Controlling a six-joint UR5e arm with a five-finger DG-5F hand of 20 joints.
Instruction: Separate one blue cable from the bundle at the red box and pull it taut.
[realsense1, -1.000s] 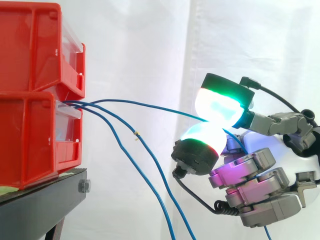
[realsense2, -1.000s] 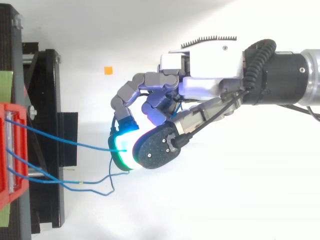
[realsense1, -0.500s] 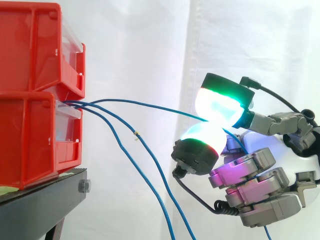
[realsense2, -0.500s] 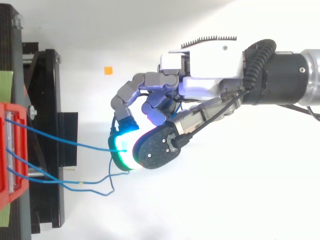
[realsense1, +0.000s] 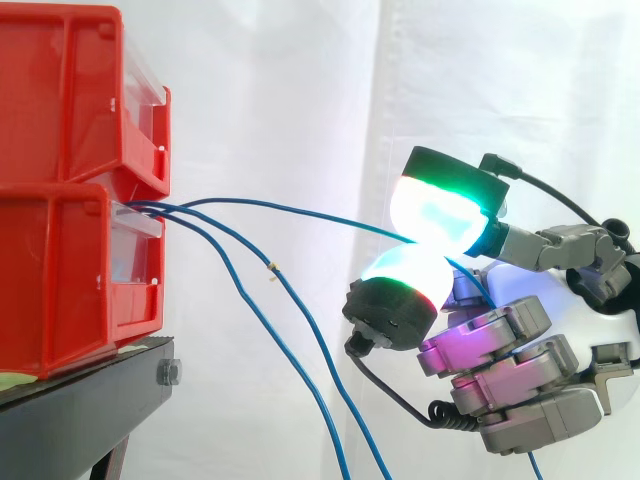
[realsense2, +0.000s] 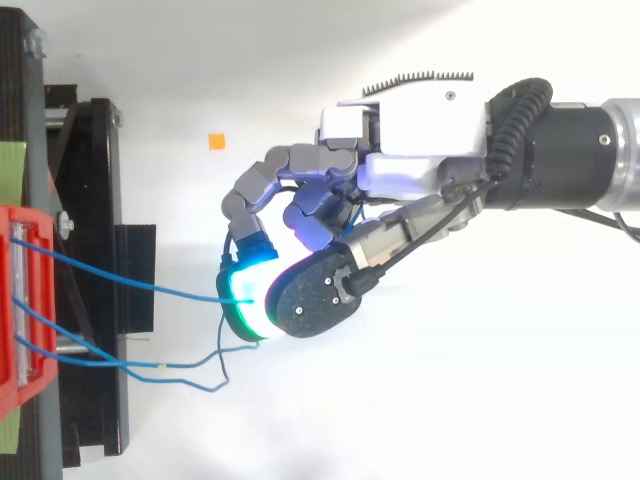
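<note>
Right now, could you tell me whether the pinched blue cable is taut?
Almost taut: the cable arcs only slightly between red box and hand.

**Quick rundown of where everything sits**

Side view, far left: the upper red plastic bin (realsense1: 70, 95) sits right on the lower red plastic bin (realsense1: 60, 285), and both are on the black metal stand (realsense1: 90, 400). The white fabric curtain (realsense1: 300, 80) hangs behind it all.

The robot's hand (realsense1: 520, 360) is off to the right, well apart from the bins. One thin blue cable (realsense1: 290, 208) runs from the lower bin's front across to it, pinched between two fingertip pads (realsense1: 440, 215), one above the other. The two other blue cables (realsense1: 285, 295) droop below it, between stand and hand.
</note>
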